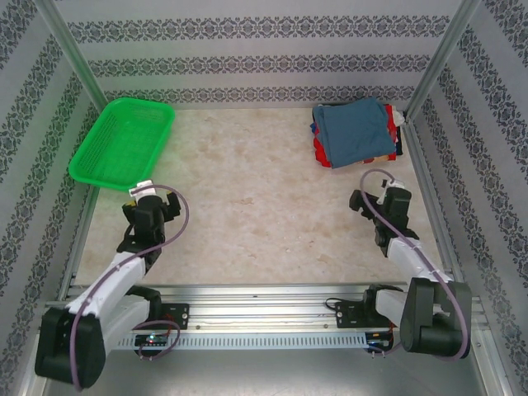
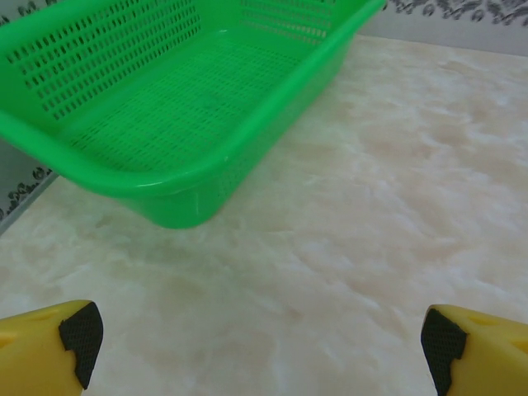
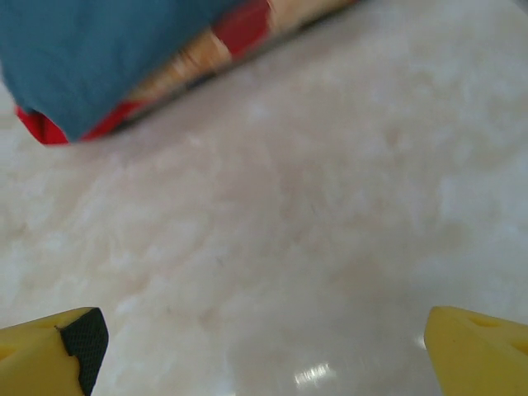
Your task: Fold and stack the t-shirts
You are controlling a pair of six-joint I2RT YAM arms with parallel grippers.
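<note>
Across the table from the green basket, well to its right and level with it along the far edge, lies the stack of t-shirts; the slate-blue tee is folded on top, and the red shirt shows beneath it along the side that faces the basket, with a dark blue edge above that; the stack and the basket are well apart, with bare marbled tabletop between them. Just on the near side of the basket's near right corner hangs the left gripper, its jaws spread wide and holding nothing; from the left wrist, the left gripper has its yellow fingers at either edge of the view over bare table, and the basket is close ahead, apart from them. Far to the basket's right, nearer the stack than the arm bases, is the right gripper, likewise wide open and empty; from the right wrist, the right gripper is above bare table, with the slate-blue tee and a strip of the red shirt ahead of it, untouched by the fingers.
</note>
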